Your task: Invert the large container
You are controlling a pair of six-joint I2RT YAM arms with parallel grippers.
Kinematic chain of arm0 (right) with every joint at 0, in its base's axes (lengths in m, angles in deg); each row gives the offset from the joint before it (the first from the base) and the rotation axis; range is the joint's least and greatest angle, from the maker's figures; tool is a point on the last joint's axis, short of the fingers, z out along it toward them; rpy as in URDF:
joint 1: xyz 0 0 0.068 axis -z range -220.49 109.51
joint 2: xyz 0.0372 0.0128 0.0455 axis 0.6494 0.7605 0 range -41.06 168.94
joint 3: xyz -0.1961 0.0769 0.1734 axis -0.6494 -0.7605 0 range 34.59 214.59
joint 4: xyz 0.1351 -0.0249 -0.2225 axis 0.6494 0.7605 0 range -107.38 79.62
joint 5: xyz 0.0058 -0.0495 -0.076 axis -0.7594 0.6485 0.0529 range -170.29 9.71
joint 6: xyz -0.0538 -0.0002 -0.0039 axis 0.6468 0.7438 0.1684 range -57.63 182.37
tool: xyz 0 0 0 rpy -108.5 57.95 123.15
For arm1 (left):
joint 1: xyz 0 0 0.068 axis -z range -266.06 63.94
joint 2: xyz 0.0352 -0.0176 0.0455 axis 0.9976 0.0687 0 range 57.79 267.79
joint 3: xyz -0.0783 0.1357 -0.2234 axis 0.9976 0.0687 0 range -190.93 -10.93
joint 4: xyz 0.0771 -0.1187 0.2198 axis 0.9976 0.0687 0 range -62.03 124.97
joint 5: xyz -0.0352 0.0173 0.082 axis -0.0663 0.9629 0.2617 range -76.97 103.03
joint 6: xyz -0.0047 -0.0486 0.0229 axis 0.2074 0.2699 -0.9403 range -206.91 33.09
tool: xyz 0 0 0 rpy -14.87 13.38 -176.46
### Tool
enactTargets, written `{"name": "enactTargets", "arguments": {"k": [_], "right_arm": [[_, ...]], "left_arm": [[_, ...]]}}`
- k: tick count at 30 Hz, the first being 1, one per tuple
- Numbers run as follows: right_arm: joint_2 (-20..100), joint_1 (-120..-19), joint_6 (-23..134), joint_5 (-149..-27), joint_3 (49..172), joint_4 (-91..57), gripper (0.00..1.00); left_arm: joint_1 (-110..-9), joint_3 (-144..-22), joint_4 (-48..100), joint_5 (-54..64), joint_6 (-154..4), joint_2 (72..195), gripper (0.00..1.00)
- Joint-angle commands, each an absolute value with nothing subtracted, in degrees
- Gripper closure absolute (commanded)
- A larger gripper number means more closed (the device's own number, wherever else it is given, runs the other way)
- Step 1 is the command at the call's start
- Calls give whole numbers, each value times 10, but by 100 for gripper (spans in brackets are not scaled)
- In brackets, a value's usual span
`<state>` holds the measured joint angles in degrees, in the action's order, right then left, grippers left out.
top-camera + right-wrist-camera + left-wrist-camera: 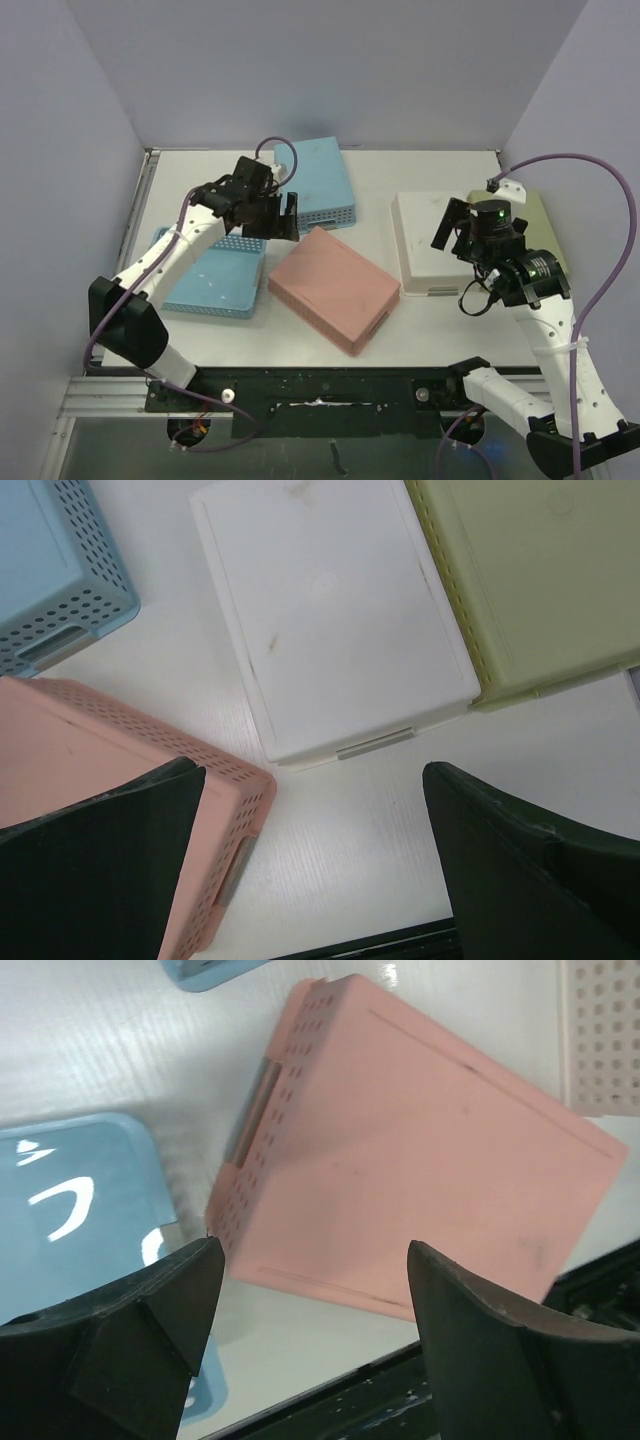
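Apparently the pink container (332,288) already lies bottom-up at the middle of the bench. Its long axis runs from far-left to near-right, with a handle slot on the near-right end. The left gripper (315,1248) and the right gripper (315,770) hang wide open and empty, the left one probably about to grip the left blue container.
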<state>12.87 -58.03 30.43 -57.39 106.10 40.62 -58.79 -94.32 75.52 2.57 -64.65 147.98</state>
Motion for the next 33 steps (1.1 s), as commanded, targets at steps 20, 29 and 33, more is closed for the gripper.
{"name": "enactTargets", "arguments": {"k": [20,29,33], "right_arm": [[149,-577,291,-610,1059,373,2],[133,-578,282,-608,1044,377,2],[133,-578,282,-608,1045,376,2]], "left_arm": [[-592,-742,668,187,-655,1392,32],[-593,-729,645,182,-658,1429,42],[-596,-722,634,186,-661,1440,48]]}}
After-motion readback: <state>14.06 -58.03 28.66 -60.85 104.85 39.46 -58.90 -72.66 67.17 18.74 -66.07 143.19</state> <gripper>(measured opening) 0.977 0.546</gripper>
